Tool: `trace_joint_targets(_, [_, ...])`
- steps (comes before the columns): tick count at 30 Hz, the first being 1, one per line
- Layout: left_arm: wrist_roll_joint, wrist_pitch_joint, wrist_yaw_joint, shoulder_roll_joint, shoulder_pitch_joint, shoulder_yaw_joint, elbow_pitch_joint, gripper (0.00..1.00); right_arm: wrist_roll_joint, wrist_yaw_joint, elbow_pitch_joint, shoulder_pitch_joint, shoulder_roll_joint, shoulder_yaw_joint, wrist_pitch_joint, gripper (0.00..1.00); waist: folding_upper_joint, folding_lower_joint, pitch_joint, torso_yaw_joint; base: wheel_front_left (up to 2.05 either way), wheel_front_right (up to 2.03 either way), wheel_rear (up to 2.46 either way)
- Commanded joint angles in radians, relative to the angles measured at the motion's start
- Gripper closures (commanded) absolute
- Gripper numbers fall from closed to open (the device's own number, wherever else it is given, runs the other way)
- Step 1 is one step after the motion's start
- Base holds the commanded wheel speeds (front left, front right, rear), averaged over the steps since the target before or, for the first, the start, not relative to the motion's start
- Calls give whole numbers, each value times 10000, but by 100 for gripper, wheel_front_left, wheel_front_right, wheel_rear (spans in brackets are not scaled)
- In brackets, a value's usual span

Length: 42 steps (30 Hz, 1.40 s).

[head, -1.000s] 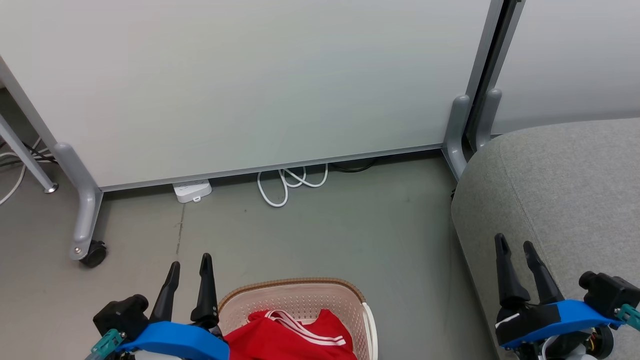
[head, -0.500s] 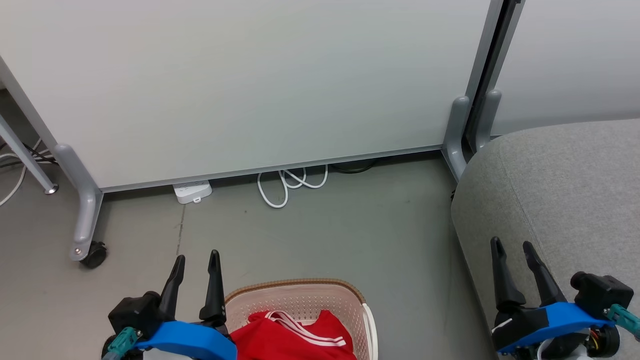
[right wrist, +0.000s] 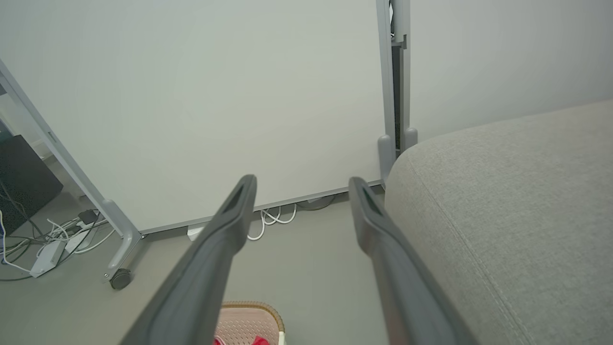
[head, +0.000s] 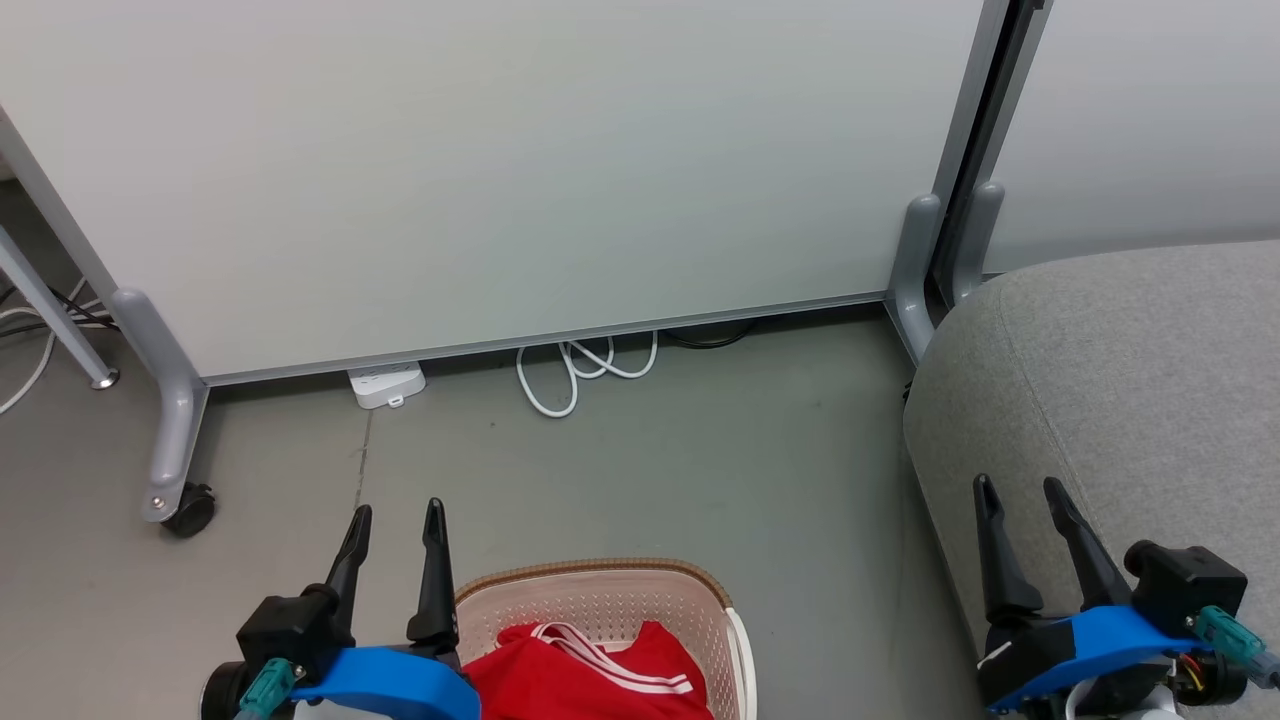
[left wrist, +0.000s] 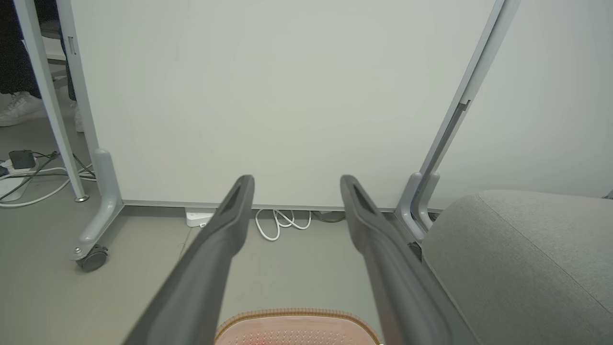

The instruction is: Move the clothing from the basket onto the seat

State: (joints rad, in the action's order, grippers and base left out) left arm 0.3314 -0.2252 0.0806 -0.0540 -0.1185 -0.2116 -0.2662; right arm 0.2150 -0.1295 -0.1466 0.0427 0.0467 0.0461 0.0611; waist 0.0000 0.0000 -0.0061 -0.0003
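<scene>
Presently: clothing (head: 580, 680), red with white stripe trim, heaped inside the basket (head: 590, 566), which stands on the floor (head: 650, 470) near the seat (head: 1130, 380) but apart from its rounded left edge. Left tool (head: 398, 508), fingers spread wide and empty, just beside the basket's left rim; right tool (head: 1016, 483), likewise wide apart and holding nothing, above the seat's near left edge.

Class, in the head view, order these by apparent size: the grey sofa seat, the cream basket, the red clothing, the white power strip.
1. Grey fabric sofa seat
2. Cream perforated plastic basket
3. Red fabric clothing, lying in it
4. White plastic power strip
The picture's edge cuts off seat, basket and clothing.
</scene>
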Motion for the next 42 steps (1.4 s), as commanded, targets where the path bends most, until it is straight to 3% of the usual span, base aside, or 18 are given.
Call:
trace_joint_targets(1, [-144, -68, 62, -68, -91, -39, 45, 0, -154, -17, 93, -53, 51, -27, 50, 0, 0, 0, 1, -1, 0, 0, 0])
trace_joint_targets(20, [-1190, -431, 227, -54, -215, -332, -97, 0, -1479, -11, 153, -91, 59, -80, 291, 0, 0, 0, 7, 47, 0, 0, 0])
trace_joint_targets(34, [-1093, -415, 226, -48, -119, -320, -124, 0, -1357, -11, 45, -27, 56, -91, 328, 0, 0, 0, 53, 45, 0, 0, 0])
trace_joint_targets(42, [-1255, -230, 145, -278, -575, -469, -585, 0, -1136, -11, 365, 901, 53, -552, 397, 0, 0, 0, 1291, -505, 0, 0, 0])
